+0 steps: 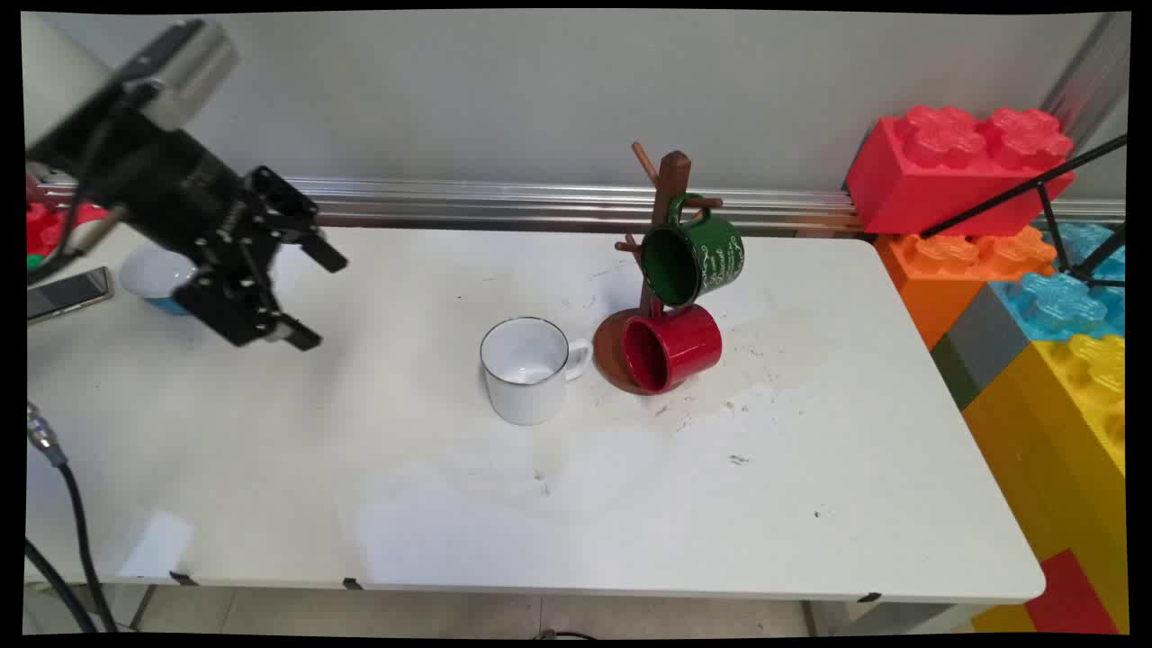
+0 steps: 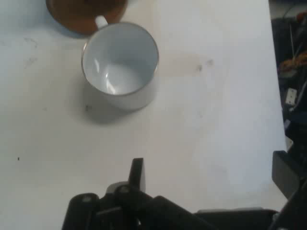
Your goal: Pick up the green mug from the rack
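Gripper spread wide and empty, raised above the left part of the bench

Fingers stand far apart with nothing between them, and the gripper points down and to the right, well apart from every cup; nearest on the table side is a white bowl with a blue base just behind it, and a phone lies at the left edge; the white mug stands upright near mid-bench, its handle turned toward the round wooden base of the mug tree; a red mug hangs from a low peg just above that base, mouth facing forward, and a green mug hangs from a peg above it; in the hand view the white mug sits ahead of the gripper, apart from it
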Available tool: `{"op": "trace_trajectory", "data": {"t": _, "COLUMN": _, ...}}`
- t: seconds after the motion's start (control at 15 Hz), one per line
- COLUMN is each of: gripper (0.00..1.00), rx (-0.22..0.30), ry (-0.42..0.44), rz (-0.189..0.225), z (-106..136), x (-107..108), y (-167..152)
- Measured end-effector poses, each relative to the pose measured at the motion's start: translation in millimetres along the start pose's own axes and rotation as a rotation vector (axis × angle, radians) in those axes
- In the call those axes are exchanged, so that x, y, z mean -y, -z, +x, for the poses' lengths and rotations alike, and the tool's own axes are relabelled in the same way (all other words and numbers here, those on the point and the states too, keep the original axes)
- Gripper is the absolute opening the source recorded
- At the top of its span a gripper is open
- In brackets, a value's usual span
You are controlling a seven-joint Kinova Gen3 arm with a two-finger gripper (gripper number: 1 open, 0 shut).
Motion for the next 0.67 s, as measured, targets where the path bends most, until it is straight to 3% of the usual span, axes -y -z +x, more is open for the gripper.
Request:
{"op": "trace_trajectory", "data": {"t": 0.33, "gripper": 1.00, "rx": -0.054, "ry": 0.009, "rz": 0.012, "z": 12, "x": 5, "y": -28}}
{"op": "trace_trajectory", "data": {"t": 0.67, "gripper": 1.00, "rx": -0.024, "ry": 0.006, "rz": 0.034, "z": 3, "x": 11, "y": -36}}
